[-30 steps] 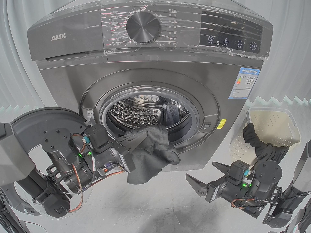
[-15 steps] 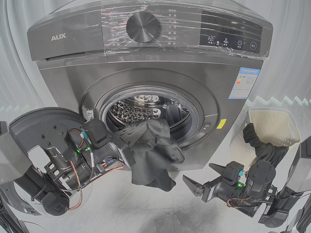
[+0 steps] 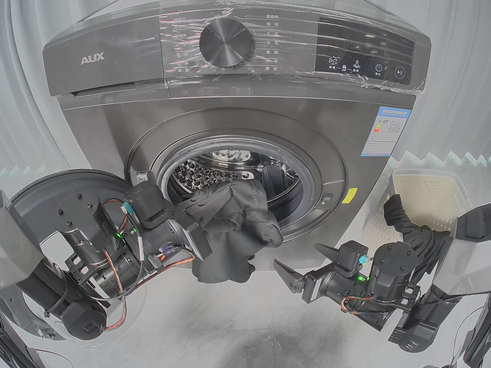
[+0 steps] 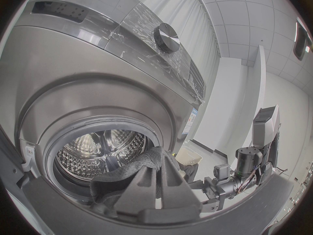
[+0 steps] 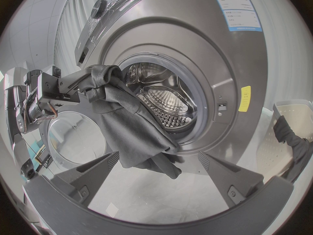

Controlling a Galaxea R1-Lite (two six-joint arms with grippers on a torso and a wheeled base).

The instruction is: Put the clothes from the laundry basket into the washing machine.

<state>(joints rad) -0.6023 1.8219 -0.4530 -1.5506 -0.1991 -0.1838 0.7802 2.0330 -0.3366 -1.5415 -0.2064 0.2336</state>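
Advancing leftward, the right gripper (image 3: 296,256) is hovering, jaws spread wide, holding nothing. The left gripper (image 3: 217,202) is clamping the dark garment (image 3: 240,231), which is draping over the washing machine (image 3: 245,116) door rim. Loading appears underway, calling for deeper insertion before release.

— At the back?
— Pleated pale curtain (image 3: 30,103), hanging down to a zigzag hem at the floor.
— And down below?
— Glossy grey floor (image 3: 230,323), throwing back soft reflections.
— Overhead?
— White ceiling panels (image 4: 254,13) in a grid, with a dark fixture (image 4: 300,39) near the edge, too cut off to identify.
— Off to the side?
— Plain white wall (image 4: 221,98), with a dark baseboard (image 4: 208,146) along its foot and a white pillar (image 4: 259,79) standing out from it.
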